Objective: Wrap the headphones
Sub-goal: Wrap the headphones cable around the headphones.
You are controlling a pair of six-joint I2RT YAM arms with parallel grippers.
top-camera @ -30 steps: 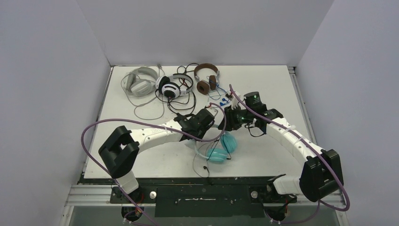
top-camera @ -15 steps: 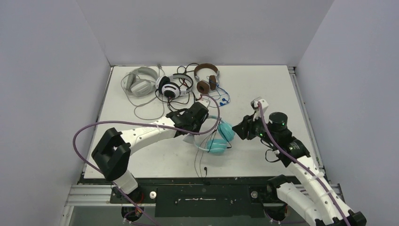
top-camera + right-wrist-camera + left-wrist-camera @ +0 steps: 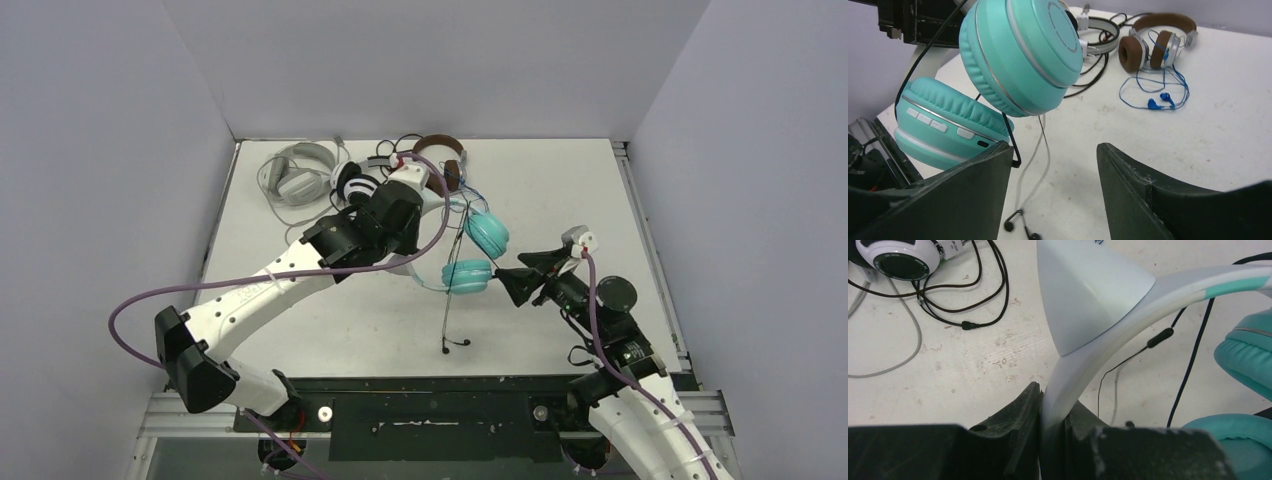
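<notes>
We see our left gripper (image 3: pixel 1052 415) clamped on the white band (image 3: pixel 1068 375) of the teal headphones (image 3: pixel 487 234), hanging above the table (image 3: pixel 560 190); our right gripper (image 3: pixel 1053 150) stands with jaws apart, empty, just beside the cups (image 3: pixel 1018 55).

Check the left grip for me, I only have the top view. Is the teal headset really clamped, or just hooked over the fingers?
Observer: Clamped. The left wrist view shows the left gripper shut on the white band of the teal headphones, one finger on each side.
Operator: Right gripper got any cable?
Observer: No. The right wrist view shows the right gripper open with nothing between its fingers. The black cable hangs close by one finger.
Operator: Cups off the table?
Observer: Looks so. From the right wrist, both ear cups hang in the air, and only the cable's end seems to reach the table.
</notes>
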